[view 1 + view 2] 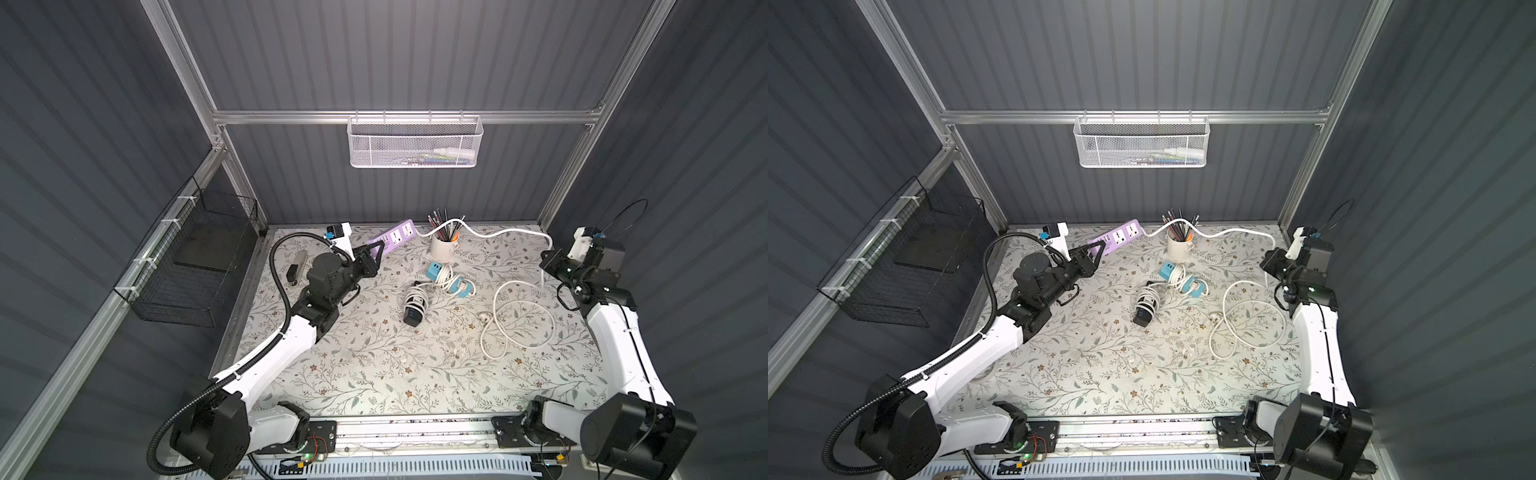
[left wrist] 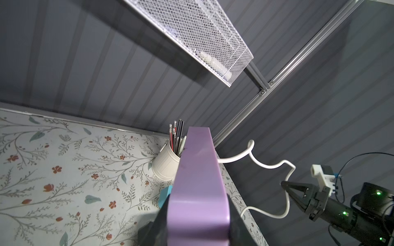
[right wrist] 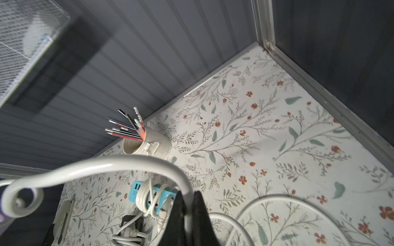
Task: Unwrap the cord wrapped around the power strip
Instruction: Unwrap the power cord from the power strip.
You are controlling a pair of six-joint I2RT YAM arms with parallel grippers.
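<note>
Closest to the left wrist camera is the purple power strip [image 2: 198,191], clamped by one end in the left end effector [image 1: 379,249], whose jaws are narrowed onto its sides. In a top view the strip sits at about 11 o'clock on the tabletop [image 1: 374,374], near the back wall, and it looks raised clear of the surface. No turns of the white cord [image 1: 498,233] show around its body. The cord leaves the strip's far end, arcs across the pencils, and runs toward 2 o'clock, where the right end effector [image 3: 188,198] is pinched shut on it. From there it drops into loose loops lying at about 4 o'clock, with the plug at their inner edge.

I judge the unwinding essentially done. What seems left is freeing the cord from the pencils and laying strip and cord down.

Near 12 o'clock stands a white pencil cup [image 1: 444,249] holding the pencils [image 1: 446,224] upright. At the centre lie a blue strip [image 1: 436,272] and a black strip [image 1: 415,309], each with its own cord wound on. The mesh basket [image 1: 415,153] on the back rail holds some pale and coloured things too blurred to name. The wire basket [image 1: 187,299] on the wall at 9 o'clock holds something dark and flat.
</note>
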